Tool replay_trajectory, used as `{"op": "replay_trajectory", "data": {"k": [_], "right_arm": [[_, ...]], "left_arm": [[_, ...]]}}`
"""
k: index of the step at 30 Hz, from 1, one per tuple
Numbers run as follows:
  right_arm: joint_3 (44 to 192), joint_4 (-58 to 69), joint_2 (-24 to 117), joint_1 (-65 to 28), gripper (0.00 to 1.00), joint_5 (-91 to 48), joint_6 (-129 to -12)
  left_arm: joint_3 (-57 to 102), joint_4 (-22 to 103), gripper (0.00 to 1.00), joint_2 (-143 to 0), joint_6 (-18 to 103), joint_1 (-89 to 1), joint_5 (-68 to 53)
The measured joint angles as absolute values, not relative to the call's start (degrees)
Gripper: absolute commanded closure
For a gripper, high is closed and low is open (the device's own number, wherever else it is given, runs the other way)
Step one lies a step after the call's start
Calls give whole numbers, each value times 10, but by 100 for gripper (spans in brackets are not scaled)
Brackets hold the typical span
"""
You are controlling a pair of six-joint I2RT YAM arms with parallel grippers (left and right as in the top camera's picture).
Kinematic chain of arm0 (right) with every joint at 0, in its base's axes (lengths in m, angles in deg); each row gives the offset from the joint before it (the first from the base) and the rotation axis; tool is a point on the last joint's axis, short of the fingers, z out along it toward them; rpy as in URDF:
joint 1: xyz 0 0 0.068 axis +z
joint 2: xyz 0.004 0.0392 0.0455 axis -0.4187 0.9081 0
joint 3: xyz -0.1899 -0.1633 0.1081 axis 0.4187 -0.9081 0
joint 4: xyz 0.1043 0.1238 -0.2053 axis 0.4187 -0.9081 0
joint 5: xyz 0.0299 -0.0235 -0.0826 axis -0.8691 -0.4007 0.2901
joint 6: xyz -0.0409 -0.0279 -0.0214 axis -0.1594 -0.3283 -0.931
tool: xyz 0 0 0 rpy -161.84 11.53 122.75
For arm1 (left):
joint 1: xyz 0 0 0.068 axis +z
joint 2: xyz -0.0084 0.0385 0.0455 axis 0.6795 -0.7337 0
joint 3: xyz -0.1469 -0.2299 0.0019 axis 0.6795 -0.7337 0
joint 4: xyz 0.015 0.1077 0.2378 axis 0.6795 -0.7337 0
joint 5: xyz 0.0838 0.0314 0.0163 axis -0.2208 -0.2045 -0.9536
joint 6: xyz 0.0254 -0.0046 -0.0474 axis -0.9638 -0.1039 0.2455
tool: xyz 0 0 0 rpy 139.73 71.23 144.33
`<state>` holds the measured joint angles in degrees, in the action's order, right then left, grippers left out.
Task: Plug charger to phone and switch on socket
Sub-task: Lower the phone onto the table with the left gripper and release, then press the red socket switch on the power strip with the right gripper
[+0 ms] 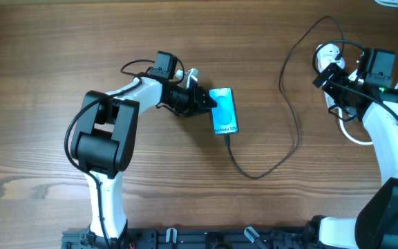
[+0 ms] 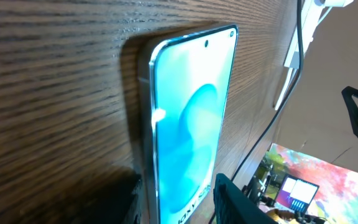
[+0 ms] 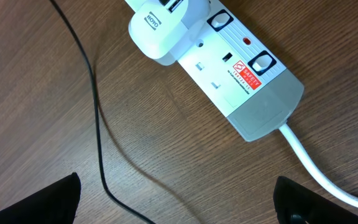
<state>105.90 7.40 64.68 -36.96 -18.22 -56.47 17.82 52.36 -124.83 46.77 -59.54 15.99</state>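
The phone (image 1: 225, 111) lies flat at mid-table with its teal screen up. My left gripper (image 1: 204, 102) reaches it from the left. In the left wrist view the phone (image 2: 188, 118) lies before my two dark fingers (image 2: 176, 208), which are part open at its near end. The charger's thin black cable (image 1: 292, 114) meets the phone's bottom edge and loops right and up to the socket (image 1: 328, 54). In the right wrist view the socket (image 3: 241, 65) has a white adapter (image 3: 165, 30) plugged in, with the black cable (image 3: 96, 112) to its left. My right gripper (image 3: 179, 208) hovers just short of it, open and empty.
The socket's thick white feed cable (image 3: 319, 171) runs off to the lower right and loops beside the right arm (image 1: 354, 135). The socket has two rocker switches (image 3: 263, 62) and a red-marked label (image 3: 248, 74). The table is bare wood elsewhere.
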Motion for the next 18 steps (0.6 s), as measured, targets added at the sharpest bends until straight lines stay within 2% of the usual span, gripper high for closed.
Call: {"op": "replay_trajectory", "data": {"k": [1, 3, 5, 6, 8, 10, 13, 15, 17, 18], "right_arm": [[1059, 76, 647, -370, 3, -182, -560], [1059, 78, 647, -370, 42, -182, -530], [1059, 73, 647, -370, 46, -182, -515], [1059, 69, 647, -370, 52, -181, -509], [1059, 60, 647, -370, 69, -179, -500], [1059, 58, 647, -370, 95, -178, -494], [1060, 48, 647, -393, 95, -175, -449], [1060, 57, 647, -419, 95, -172, -434], [1060, 66, 648, -433, 95, -165, -429], [1065, 70, 656, -434, 95, -164, -423]], "left_arm": [[178, 523, 64, -1248, 468, -595, 160], [178, 517, 68, -1248, 468, -593, 160], [178, 489, 68, -1242, 465, -580, 153], [178, 469, 67, -1236, 464, -570, 144], [170, 392, 66, -1196, 457, -542, 80], [163, 332, 64, -1138, 450, -522, 15], [163, 242, 55, -923, 439, -518, -129], [165, 205, 43, -793, 433, -519, -190], [165, 145, 40, -682, 429, -519, -247], [165, 99, 34, -609, 430, -519, -280]]}}
